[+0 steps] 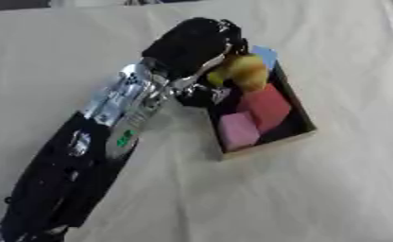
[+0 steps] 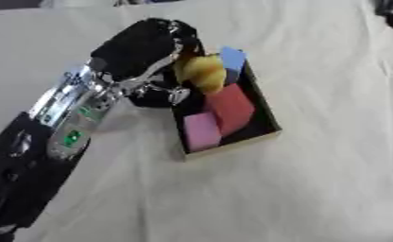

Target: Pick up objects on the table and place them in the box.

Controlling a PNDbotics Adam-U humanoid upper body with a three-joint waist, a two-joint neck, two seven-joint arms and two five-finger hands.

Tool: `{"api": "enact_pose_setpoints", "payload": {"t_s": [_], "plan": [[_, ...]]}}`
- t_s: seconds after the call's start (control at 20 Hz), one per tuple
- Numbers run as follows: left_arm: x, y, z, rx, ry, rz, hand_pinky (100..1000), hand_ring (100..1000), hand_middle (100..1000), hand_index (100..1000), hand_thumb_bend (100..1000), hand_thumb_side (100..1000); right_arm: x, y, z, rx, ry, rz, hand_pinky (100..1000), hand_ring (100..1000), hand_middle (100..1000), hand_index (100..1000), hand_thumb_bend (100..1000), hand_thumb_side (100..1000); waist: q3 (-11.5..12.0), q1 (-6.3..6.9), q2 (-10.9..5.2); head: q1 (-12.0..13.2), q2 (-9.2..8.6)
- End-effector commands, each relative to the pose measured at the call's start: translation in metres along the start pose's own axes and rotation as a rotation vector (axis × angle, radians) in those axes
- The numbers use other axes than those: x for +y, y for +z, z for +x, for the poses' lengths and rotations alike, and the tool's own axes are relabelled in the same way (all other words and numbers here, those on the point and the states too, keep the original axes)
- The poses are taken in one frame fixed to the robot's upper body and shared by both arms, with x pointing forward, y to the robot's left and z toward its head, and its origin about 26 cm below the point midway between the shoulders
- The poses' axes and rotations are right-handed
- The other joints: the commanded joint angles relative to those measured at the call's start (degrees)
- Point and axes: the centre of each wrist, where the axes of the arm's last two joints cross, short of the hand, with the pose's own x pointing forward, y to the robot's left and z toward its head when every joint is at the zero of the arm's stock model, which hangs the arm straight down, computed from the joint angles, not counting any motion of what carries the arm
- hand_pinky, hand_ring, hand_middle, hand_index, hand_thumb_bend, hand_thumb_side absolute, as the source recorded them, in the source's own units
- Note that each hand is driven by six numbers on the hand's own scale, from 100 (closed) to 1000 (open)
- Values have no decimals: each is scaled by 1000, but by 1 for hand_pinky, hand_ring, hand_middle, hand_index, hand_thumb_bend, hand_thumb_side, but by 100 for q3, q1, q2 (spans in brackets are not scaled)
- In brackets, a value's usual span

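Step in hand judged: placing. Left robot hand (image 1: 201, 45) positioned over far end of shallow dark-lined box with pale wooden rim (image 1: 270, 144); yellow rounded soft-looking object (image 1: 244, 71) seen at the fingertips, over the box interior. Object appears held: silver finger links seen reaching around it.

Below robot hand, inside box: red block (image 1: 268, 106), pink block (image 1: 238, 130), both matte with squared edges; blue piece (image 1: 264, 55) beside yellow object.

Next move judged: yellow object to be lowered, released, hand lifted clear of rim.

Cream cloth worktop (image 1: 332, 189), smooth, faintly creased. Right robot hand partly seen at top right corner.

Dark box (image 1: 303, 134) holding pink block (image 1: 238, 131), red block (image 1: 269, 106); yellow toy (image 1: 246, 71) perhaps still in hand
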Motion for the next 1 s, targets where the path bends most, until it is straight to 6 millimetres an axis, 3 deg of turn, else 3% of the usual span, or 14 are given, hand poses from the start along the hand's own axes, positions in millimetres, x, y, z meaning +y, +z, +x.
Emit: {"api": "enact_pose_setpoints", "payload": {"t_s": [0.05, 0.25, 0.35, 0.65, 0.8, 1.0], "plan": [[5, -5, 1, 6, -32, -21, 781, 739, 702, 877, 220, 100, -8, -5, 4, -27, 17, -7, 873, 786, 640, 799, 100, 100, -23, 38, -47, 11, -71], [6, -3, 1, 40, -73, -77, 858, 821, 802, 948, 386, 221, -7, -3, 3, -19, 17, -4, 873, 785, 640, 798, 100, 100, -16, 35, -65, -19, -46], [12, -1, 2, 49, -94, -76, 875, 838, 821, 956, 427, 252, -7, -2, 3, -15, 17, 0, 873, 785, 640, 798, 100, 100, -1, 36, -84, -40, -27], [43, 13, 10, 18, -110, -42, 865, 831, 814, 943, 379, 191, -6, 2, 1, 1, 21, 9, 873, 785, 640, 797, 100, 100, 87, 40, -176, -133, 32], [58, 23, 13, -2, -98, -29, 846, 810, 785, 916, 286, 102, -6, 3, 1, 4, 23, 12, 873, 785, 641, 798, 100, 100, 128, 28, -226, -177, 52], [74, 36, 16, -18, -42, 19, 812, 773, 742, 886, 141, 100, -6, 5, 0, 8, 24, 18, 873, 785, 642, 798, 100, 100, 179, 6, -283, -226, 77]]}}
